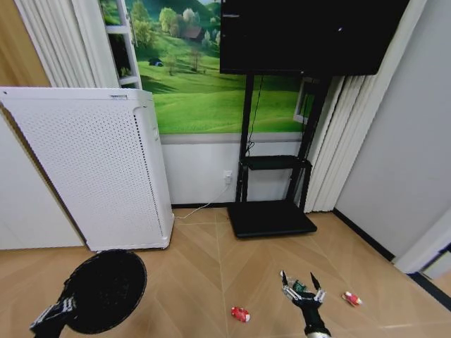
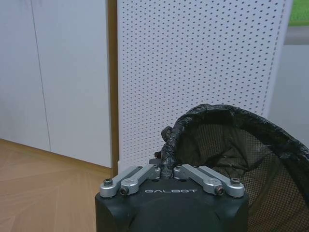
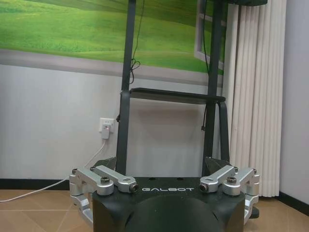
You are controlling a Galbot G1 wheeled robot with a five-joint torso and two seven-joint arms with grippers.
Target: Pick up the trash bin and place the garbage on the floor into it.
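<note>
Trash bin (image 1: 106,290), small, round, black with a black bag liner, sits at about 8 o'clock in the head view, held up by the left claw (image 1: 65,305), whose fingers are pinched tight on the bagged rim; the left wrist view shows that claw (image 2: 166,170) clamping the crinkled liner edge of the bin (image 2: 231,154), mesh wall visible inside. Garbage on the wooden floor (image 1: 197,260): one red-and-white crumpled piece (image 1: 240,314) at 6 o'clock, another red-and-white piece (image 1: 351,299) at about 4 o'clock, and a small item with a green label (image 1: 299,286) seen between the spread fingers of the right claw (image 1: 301,284) but below them, not touched or gripped. Right claw is wide apart, held level well above the floor at 5 o'clock, between the two red pieces; in the right wrist view its linkages (image 3: 164,186) are splayed outward. White perforated appliance (image 1: 99,169) stands just behind the bin at 10 o'clock. Black TV stand (image 1: 271,211) with its flat base is at 1 o'clock against the wall, meadow mural (image 1: 190,77) behind it.
</note>
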